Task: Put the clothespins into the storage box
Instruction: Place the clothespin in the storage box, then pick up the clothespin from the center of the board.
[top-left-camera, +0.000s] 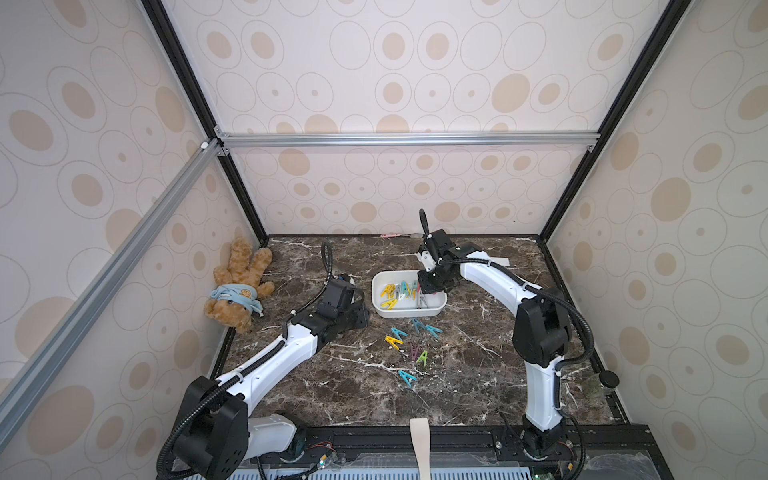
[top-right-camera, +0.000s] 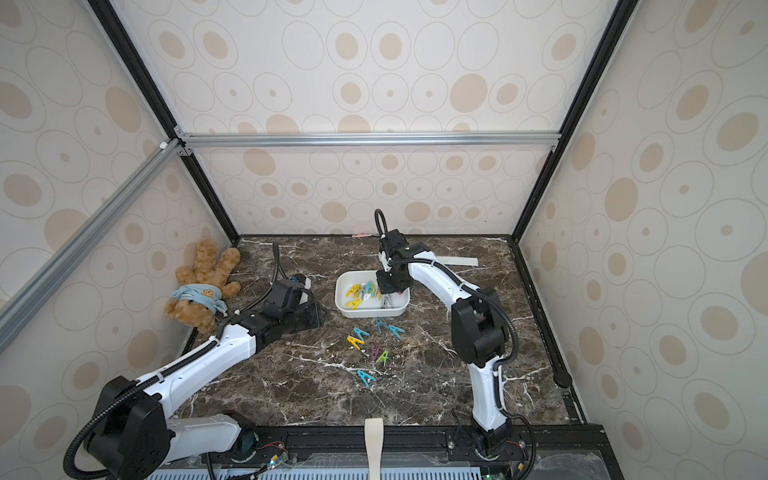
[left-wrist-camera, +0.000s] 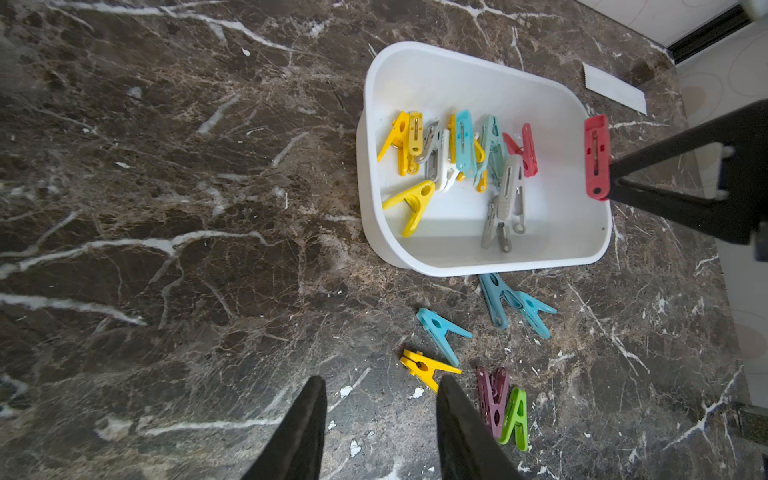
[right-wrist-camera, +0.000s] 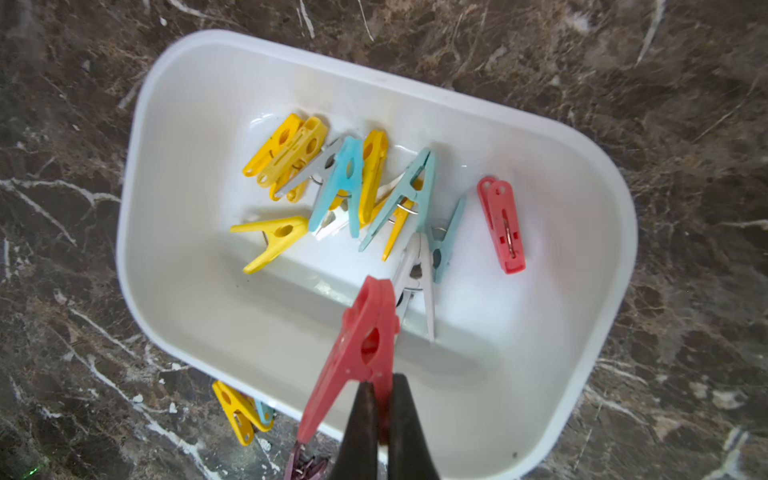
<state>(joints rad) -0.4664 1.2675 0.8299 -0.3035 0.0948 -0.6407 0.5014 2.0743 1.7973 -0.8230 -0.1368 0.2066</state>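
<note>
Right tool (right-wrist-camera: 384, 380) tight on red clothespin (right-wrist-camera: 361, 340) over storage box (right-wrist-camera: 540, 208); left tool (left-wrist-camera: 380, 384) spread, empty.

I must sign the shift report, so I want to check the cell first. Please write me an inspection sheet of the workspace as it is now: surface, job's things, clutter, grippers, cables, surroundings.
Surface: dark marble table, white veins, no spill seen.
Job's things: storage box upright, clothespins piled inside; seven loose clothespins on the table, on its near side.
Clutter: teddy bear lying by the wall on the left arm's side; paper strip behind the box.
Grippers: right gripper shut on a red clothespin above the box; left gripper open, empty, above the table.
Cables: black hoses run along both arms; thin wires loose at the front rail.
Surroundings: wallpapered panels, aluminium frame; wooden paddle at the front rail, pink-handled tool at the back edge.
</note>
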